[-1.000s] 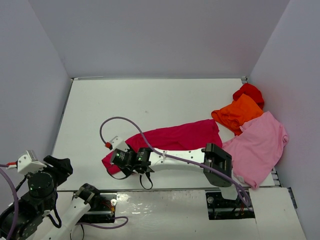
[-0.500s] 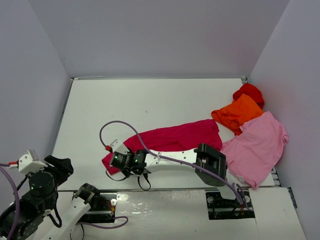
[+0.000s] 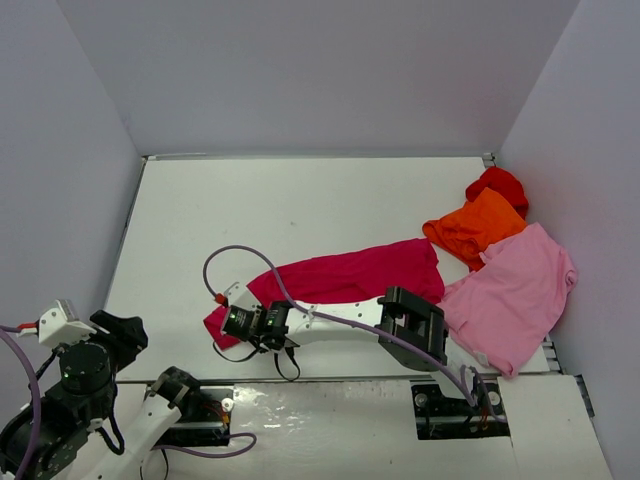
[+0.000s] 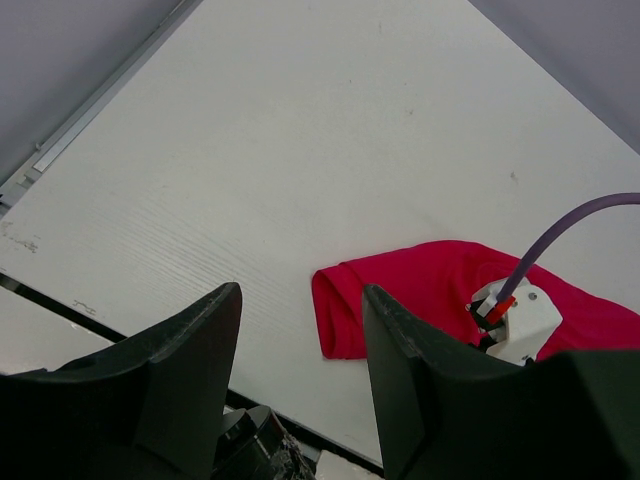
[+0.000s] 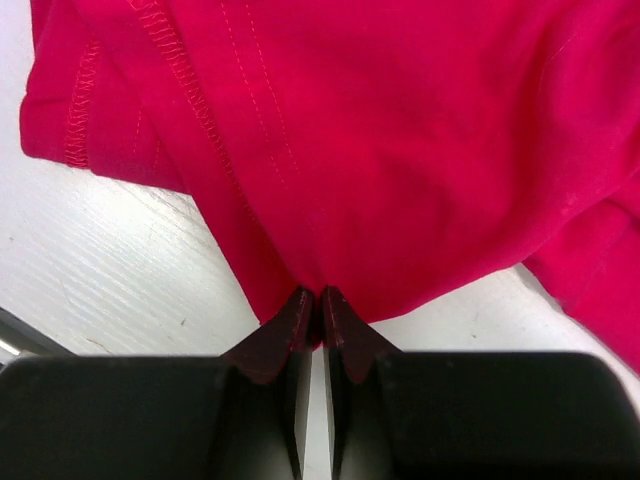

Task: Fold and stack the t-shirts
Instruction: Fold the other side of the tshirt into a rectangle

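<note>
The crimson-magenta t-shirt (image 3: 350, 272) lies stretched out across the near middle of the white table (image 3: 300, 200). My right gripper (image 3: 228, 323) reaches far left along the near edge. In the right wrist view it (image 5: 320, 295) is shut on the near hem of this shirt (image 5: 400, 130), with cloth pinched between the tips. My left gripper (image 3: 118, 335) is held back at the near left corner. It (image 4: 300, 295) is open and empty, to the left of the shirt's folded left end (image 4: 345, 310).
The light pink shirt (image 3: 515, 295), the orange shirt (image 3: 475, 228) and the red shirt (image 3: 498, 185) lie bunched at the right edge. A purple cable (image 3: 215, 255) loops over the table's left part. Grey walls close in three sides.
My right arm's elbow has slid left along the near edge, and its gripper has shifted slightly while staying shut on the crimson shirt. The left arm has barely moved.
</note>
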Available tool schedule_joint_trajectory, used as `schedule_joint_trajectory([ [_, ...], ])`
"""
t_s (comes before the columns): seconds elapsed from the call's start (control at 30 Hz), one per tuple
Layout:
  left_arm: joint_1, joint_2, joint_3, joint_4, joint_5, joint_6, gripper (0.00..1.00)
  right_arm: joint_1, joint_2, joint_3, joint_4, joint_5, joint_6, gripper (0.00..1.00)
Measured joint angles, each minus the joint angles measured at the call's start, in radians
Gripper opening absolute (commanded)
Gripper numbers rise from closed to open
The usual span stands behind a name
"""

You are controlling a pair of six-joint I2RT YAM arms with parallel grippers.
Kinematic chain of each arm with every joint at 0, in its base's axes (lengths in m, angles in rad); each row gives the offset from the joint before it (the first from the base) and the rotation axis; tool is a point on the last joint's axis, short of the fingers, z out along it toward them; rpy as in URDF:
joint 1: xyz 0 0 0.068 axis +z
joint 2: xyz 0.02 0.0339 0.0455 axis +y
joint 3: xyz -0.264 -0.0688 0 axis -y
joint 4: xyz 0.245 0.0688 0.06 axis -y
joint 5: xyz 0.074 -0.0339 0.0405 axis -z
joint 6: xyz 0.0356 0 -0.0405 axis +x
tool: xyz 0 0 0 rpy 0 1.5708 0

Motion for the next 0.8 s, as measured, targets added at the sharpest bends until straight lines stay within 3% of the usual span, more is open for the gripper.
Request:
schedule_joint_trajectory([
  [0.23,0.000,0.000,-0.007,0.003,0.001,0.000,0.48,-0.012,0.021,0.041,-0.013,-0.001,-0.029,0.00],
  [0.57,0.000,0.000,-0.024,0.006,0.012,-0.001,0.48,-0.104,0.200,0.471,0.005,-0.040,-0.147,0.00],
  [0.8,0.000,0.000,-0.024,0.006,0.012,-0.005,0.48,-0.119,0.291,0.600,0.019,-0.078,-0.191,0.00],
])
